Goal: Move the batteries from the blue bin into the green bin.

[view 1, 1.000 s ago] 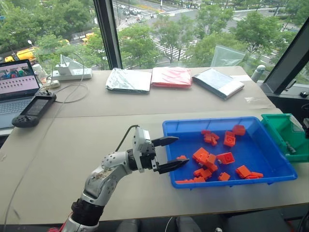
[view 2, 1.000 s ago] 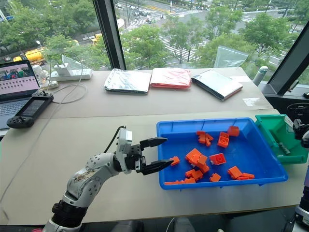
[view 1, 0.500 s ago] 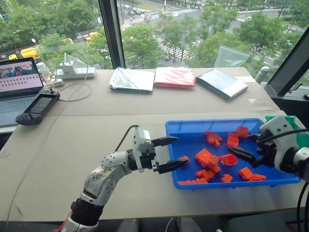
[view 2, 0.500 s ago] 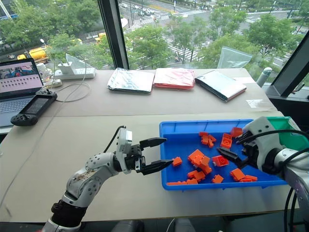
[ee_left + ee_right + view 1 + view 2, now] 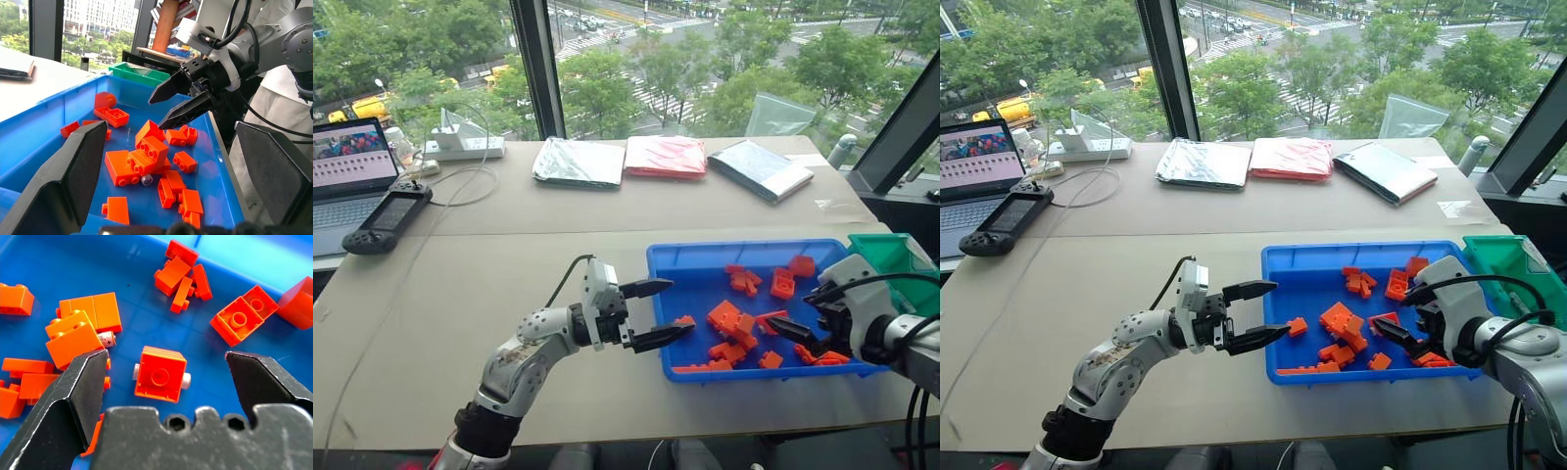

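The blue bin (image 5: 744, 248) lies on the table at the right, with several orange blocks in it. One battery (image 5: 186, 377) pokes out from both sides of a square orange block (image 5: 160, 374). Another battery (image 5: 106, 339) lies half under a bigger block. My right gripper (image 5: 166, 357) hovers open just above that square block, low over the bin's near right part (image 5: 790, 311). My left gripper (image 5: 682, 306) stands open at the bin's left wall, holding nothing. The green bin (image 5: 891, 257) sits just right of the blue one.
A laptop (image 5: 347, 166), a game controller (image 5: 386, 212) and a power strip (image 5: 460, 147) with a cable lie at the far left. Three flat bags (image 5: 666, 155) lie along the back by the window. The table's front edge is close below the bin.
My right arm has come in from the right, past the green bin, and dropped low over the blocks in the blue bin, staying open. The left gripper has not moved.
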{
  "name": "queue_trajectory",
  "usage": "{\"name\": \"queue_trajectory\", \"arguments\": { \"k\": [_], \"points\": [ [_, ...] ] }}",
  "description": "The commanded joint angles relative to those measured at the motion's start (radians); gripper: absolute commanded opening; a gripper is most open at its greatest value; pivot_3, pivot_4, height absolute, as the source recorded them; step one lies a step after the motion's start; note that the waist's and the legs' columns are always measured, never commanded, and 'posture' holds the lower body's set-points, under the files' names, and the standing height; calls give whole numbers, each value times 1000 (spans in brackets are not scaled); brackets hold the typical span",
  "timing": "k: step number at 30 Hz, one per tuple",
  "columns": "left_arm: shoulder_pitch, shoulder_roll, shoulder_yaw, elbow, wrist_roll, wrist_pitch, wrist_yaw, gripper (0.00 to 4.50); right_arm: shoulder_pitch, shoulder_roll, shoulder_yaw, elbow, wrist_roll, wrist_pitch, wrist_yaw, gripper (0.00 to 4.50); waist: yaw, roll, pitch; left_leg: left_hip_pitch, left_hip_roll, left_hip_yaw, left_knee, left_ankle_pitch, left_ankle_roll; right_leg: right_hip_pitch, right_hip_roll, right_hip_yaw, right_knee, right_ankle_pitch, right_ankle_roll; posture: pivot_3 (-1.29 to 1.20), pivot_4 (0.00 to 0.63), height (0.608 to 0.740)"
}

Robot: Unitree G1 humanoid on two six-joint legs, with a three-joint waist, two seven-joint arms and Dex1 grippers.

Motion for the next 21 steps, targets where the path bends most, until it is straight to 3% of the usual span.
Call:
{"name": "queue_trajectory", "arguments": {
  "k": [1,15,18,21],
  "points": [
    [-2,1,11,-40,-15,1,0,4500,-4,4,2,0,-21,-30,-18,4460,0,0,0,0,0,0,0,0,0,0,0,0,0,0,0,0,150,740],
    [0,7,10,-41,-19,-1,1,4500,-29,64,47,42,-43,-48,-48,4460,-3,0,0,0,0,0,0,0,0,0,0,0,0,0,0,0,150,740],
    [-1,7,9,-39,-18,-2,0,4500,-33,75,45,44,-38,-53,-49,3883,-3,0,0,0,0,0,0,0,0,0,0,0,0,0,0,0,150,740],
    [-1,6,9,-38,-18,-2,0,4500,-30,81,42,43,-40,-69,-48,2820,-3,0,0,0,0,0,0,0,0,0,0,0,0,0,0,0,150,740]
  ]
}}
